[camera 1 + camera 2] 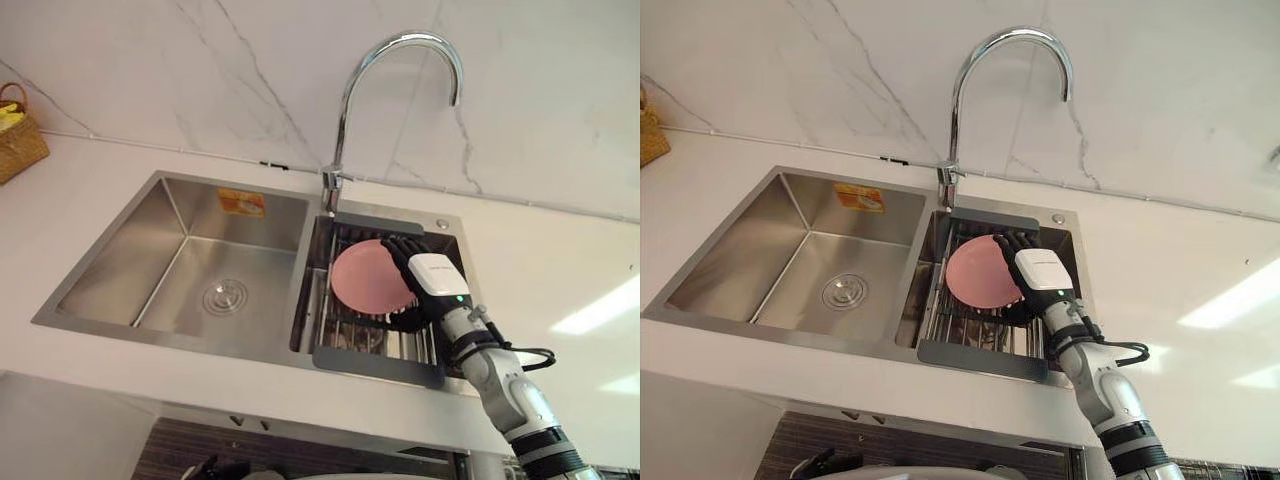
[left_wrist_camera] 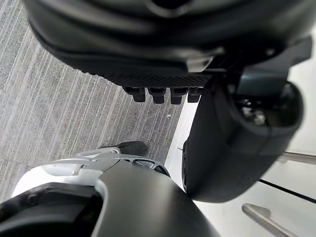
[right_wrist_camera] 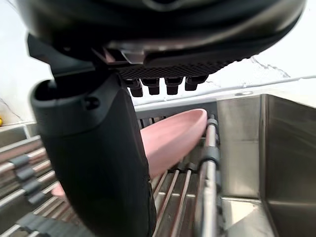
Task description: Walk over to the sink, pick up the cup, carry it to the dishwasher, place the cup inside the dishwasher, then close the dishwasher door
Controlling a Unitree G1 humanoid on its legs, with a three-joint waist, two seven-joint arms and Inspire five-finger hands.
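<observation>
From the head, the steel sink [image 1: 130, 260] is set into a white tabletop [image 1: 560, 270] against a marbled wall. A tall curved tap [image 1: 345, 100] stands at its far edge between the two basins. The left basin holds a round drain [image 1: 225, 296] and has an orange sticker [image 1: 241, 202] on its far wall. A grey-framed rack [image 1: 370, 355] of metal bars lies across the right basin. A shallow pink dish [image 1: 365, 275] leans tilted on it, its round face turned up and to the left. The right hand [image 1: 435, 275] reaches in from the near right and lies against the dish's right side. It is opened wide, with the fingers nearly straight over the rim and the thumb low at the dish's near edge. A woven basket [image 1: 18, 140] sits on the tabletop at the far left.

In the left wrist view, the left hand [image 2: 163, 44] hangs relaxed with nothing in it. It is above a grey striped floor [image 2: 49, 108], beside a white cabinet front [image 2: 296, 192] with a metal bar handle [image 2: 261, 219].

In the right wrist view, the fingertips [image 3: 154, 88] stand clear above the dish. The thumb [image 3: 94, 158] crosses in front of it. The dish rests on the rack bars, just beside the basin's steel wall.
</observation>
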